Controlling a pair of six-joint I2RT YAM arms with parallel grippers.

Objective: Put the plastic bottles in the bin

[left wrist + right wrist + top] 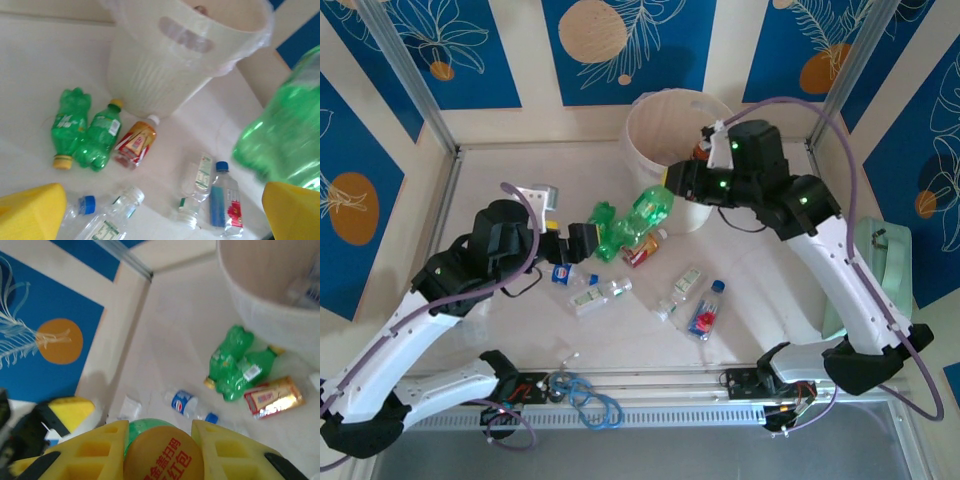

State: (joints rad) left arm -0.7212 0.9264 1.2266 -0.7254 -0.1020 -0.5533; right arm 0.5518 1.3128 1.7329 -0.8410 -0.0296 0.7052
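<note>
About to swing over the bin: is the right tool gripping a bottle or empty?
Gripping: the right tool's yellow fingers clamp a green bottle at its orange cap.

Overhead plus two wrist views.
High above the near edge, looking down over the whole table [630,340]; left wrist low, facing the bin [165,75]; right wrist close beside its rim, tilted down. Shared: bin, green bottles [610,235].

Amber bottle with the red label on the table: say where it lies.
The amber bottle lies mid-table in the top view, just before the bin, right of two green bottles.
</note>
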